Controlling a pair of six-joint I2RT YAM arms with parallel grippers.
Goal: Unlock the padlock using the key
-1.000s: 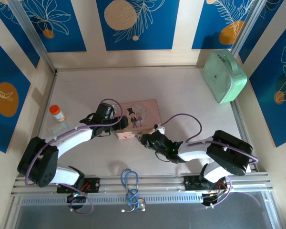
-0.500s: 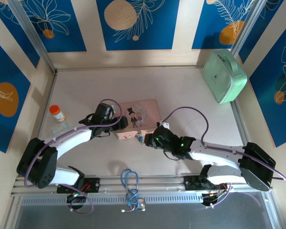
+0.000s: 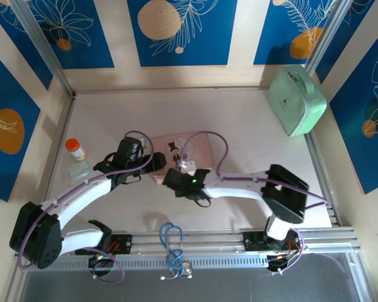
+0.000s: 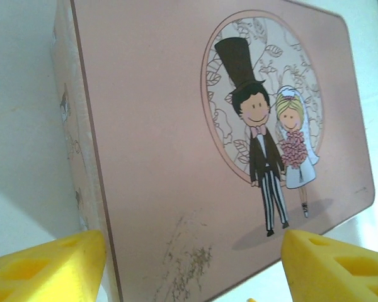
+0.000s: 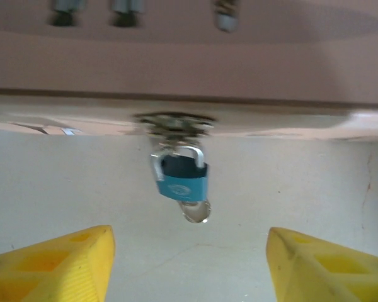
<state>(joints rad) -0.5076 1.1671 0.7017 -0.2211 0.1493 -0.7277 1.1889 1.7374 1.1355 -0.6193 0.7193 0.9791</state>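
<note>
Found the padlock [image 5: 181,180] on the long side wall of the pink tin [image 4: 151,126] that faces the arm bases, with its thin shackle threaded through the metal hasp [image 5: 174,121] there. Long axis roughly square to that wall: shackle end at the tin, blue body pointing away over the desk [image 3: 239,119] toward the right hand [image 5: 189,264], skewed a touch to one side. Small silvery piece [image 5: 196,211] at the body's free end, too blurred to name. Right hand lined up on the lock but well short of it, yellow fingertips [image 5: 50,264] spread wide apart, nothing between them. Bare desk on both sides of the lock and in front of it in the right wrist view; tin wall directly behind it. Left hand [image 4: 189,270] over the picture lid, fingers [image 4: 44,264] likewise wide apart, both near one end of the lid; contact with the tin not discernible. From above, both arms crowding the tin's near side, open desk beyond it up to the back wall. Orange-capped bottle [image 3: 75,149] well off to the left, mint case [image 3: 296,100] in the far right corner, blue cable loop [image 3: 172,242] down at the near rail.
</note>
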